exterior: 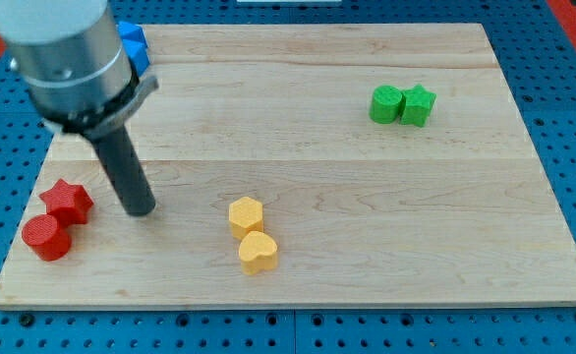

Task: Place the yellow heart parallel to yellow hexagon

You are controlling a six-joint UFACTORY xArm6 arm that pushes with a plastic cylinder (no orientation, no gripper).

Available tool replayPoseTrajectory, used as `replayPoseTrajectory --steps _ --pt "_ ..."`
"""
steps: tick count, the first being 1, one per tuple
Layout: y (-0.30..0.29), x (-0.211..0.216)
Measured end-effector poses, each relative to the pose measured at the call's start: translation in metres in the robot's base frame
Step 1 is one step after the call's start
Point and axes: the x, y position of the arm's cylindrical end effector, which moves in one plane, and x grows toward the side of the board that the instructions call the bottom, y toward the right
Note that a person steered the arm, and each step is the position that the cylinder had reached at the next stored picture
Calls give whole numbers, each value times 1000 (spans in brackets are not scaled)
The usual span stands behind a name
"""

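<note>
Yellow heart (258,253) lies flat near the board's bottom edge; yellow hexagon (246,214) touches it just above.

A robotics lab: wooden board (298,88) on blue perforated bench (563,59).

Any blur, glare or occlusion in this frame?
Camera view: the arm housing at the view's top left is soft, out of focus, and hides most of the blue blocks; my tip and the yellow heart are sharp; lighting even, shadows faint, no glare on the board.
</note>
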Motion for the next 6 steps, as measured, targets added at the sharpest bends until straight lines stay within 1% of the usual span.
replayPoseTrajectory --steps 1,2,3,4,5,6 --pt "3 25" --pt "39 41" --pt "94 52" --pt "134 33" --pt "174 24" --pt "194 42"
